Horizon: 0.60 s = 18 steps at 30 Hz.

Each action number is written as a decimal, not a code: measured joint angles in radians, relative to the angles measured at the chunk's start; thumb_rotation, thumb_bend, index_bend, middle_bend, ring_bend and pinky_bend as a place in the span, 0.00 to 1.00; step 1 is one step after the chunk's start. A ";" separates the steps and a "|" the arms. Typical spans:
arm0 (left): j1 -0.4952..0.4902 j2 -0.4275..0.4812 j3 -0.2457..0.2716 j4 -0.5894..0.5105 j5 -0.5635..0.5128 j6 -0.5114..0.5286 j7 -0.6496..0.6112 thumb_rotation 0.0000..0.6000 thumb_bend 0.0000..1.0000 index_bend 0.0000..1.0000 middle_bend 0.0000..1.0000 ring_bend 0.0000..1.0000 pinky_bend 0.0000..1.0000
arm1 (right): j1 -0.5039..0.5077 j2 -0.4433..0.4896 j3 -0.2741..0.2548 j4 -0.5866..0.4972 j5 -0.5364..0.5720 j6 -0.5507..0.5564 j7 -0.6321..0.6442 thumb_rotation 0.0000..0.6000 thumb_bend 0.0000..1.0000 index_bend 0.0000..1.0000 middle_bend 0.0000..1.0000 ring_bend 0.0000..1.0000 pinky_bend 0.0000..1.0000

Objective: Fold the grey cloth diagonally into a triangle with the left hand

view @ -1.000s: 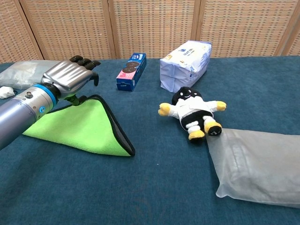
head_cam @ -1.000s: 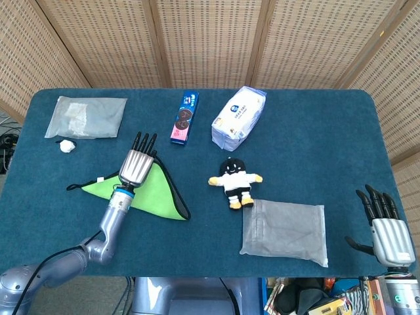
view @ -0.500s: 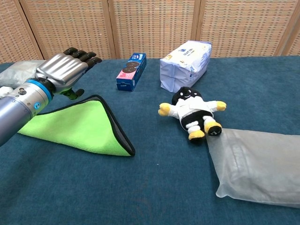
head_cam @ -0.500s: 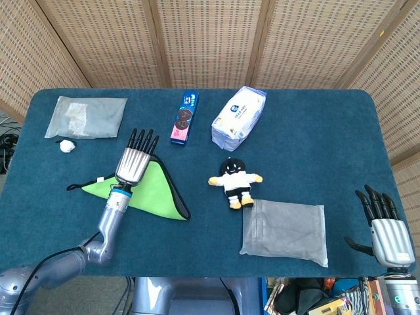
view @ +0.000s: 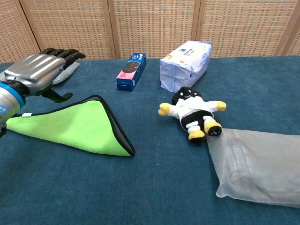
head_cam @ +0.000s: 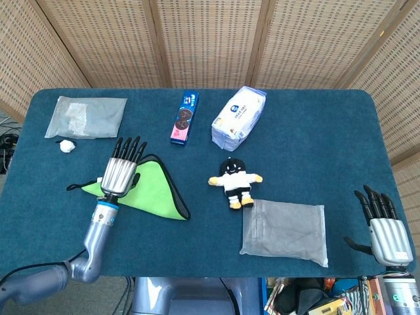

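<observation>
Pretty bright and even in both views, looks like soft overhead light. Shadows are faint and short, just a thin one hugging the plush toy [view: 191, 112] and the tissue pack [view: 184, 64]. Slight sheen on the metal left hand [view: 36, 74]. Everything's sharp, no motion blur, no obvious edge warping.
</observation>
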 measured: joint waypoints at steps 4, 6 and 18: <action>0.059 0.082 0.033 -0.150 0.007 0.045 -0.002 1.00 0.27 0.00 0.00 0.00 0.00 | -0.001 -0.001 0.002 -0.002 0.002 0.005 -0.011 1.00 0.00 0.00 0.00 0.00 0.00; 0.091 0.135 0.057 -0.232 0.012 0.066 0.007 1.00 0.27 0.00 0.00 0.00 0.00 | -0.002 -0.002 0.002 -0.004 0.001 0.008 -0.015 1.00 0.00 0.00 0.00 0.00 0.00; 0.337 0.389 0.294 -0.520 0.160 0.262 0.014 1.00 0.26 0.00 0.00 0.00 0.00 | -0.014 0.007 0.003 -0.016 -0.005 0.034 -0.042 1.00 0.00 0.00 0.00 0.00 0.00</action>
